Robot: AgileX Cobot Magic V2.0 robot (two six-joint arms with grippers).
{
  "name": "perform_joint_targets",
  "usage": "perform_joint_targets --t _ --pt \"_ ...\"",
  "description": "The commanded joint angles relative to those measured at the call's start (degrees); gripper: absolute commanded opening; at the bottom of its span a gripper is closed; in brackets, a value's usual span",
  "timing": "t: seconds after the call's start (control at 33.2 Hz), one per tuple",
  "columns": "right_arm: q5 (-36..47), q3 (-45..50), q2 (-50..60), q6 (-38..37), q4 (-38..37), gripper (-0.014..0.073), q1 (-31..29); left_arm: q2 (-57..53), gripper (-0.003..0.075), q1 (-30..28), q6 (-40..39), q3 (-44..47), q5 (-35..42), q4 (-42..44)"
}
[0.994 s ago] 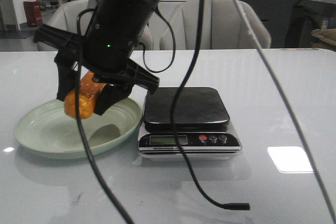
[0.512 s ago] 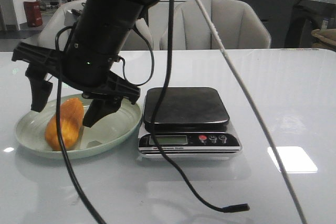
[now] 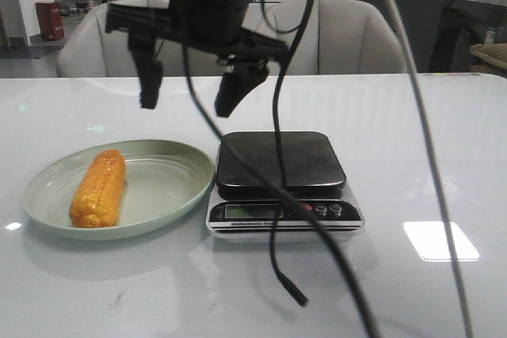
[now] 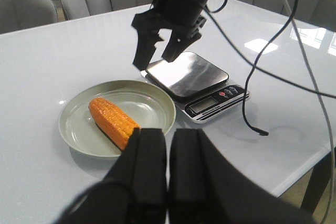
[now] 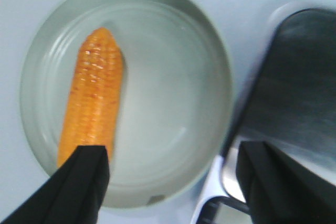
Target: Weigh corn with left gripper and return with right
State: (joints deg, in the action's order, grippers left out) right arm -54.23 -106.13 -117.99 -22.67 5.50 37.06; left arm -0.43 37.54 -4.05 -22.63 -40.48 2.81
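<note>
The corn [image 3: 99,187] lies lengthwise in the pale green plate [image 3: 162,184] at the left of the table, with nothing holding it. My right gripper [image 3: 187,104] hangs open and empty well above the gap between plate and scale, its jaws wide apart. In the right wrist view the corn [image 5: 94,98] and plate [image 5: 173,77] lie below the open gripper [image 5: 173,148]. My left gripper [image 4: 168,132] is shut and empty, high and back from the table, looking down at the corn [image 4: 113,121], the plate [image 4: 152,103] and the right gripper [image 4: 154,60]. The left gripper is out of the front view.
A black kitchen scale [image 3: 281,160] with an empty platform stands right of the plate, touching its rim; it also shows in the wrist views [image 4: 186,74] [image 5: 294,93]. Black cables hang from the right arm, one loose end [image 3: 297,297] near the table front. Grey chairs [image 3: 341,33] stand behind.
The right gripper set the corn down in the plate, opened, then rose and moved right toward the scale. The corn now lies still in the plate.
</note>
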Motion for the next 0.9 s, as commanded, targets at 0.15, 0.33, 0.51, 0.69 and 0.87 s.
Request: perform_joint_targets --t 0.15,0.33,0.51,0.69,0.87 --pt "-6.7 -1.8 11.0 12.9 -3.9 0.0598 -5.3 0.1 0.0115 0.1 -0.1 -1.4 4.6 -0.3" --pt "-10.6 1.5 17.5 19.9 -3.9 0.0598 -10.4 0.1 0.0115 0.1 -0.1 -1.4 4.6 -0.3" --pt "-6.2 12.4 28.7 20.8 -3.9 0.0597 -15.4 0.1 0.0115 0.1 -0.1 -1.4 4.6 -0.3" --pt "2.8 27.1 42.5 22.1 -4.1 0.0597 -16.6 0.1 0.0115 0.1 -0.1 -1.4 4.6 -0.3" --pt "9.4 39.0 57.6 22.7 -4.2 0.0597 -16.6 0.1 0.0115 0.1 -0.1 -1.4 4.6 -0.3"
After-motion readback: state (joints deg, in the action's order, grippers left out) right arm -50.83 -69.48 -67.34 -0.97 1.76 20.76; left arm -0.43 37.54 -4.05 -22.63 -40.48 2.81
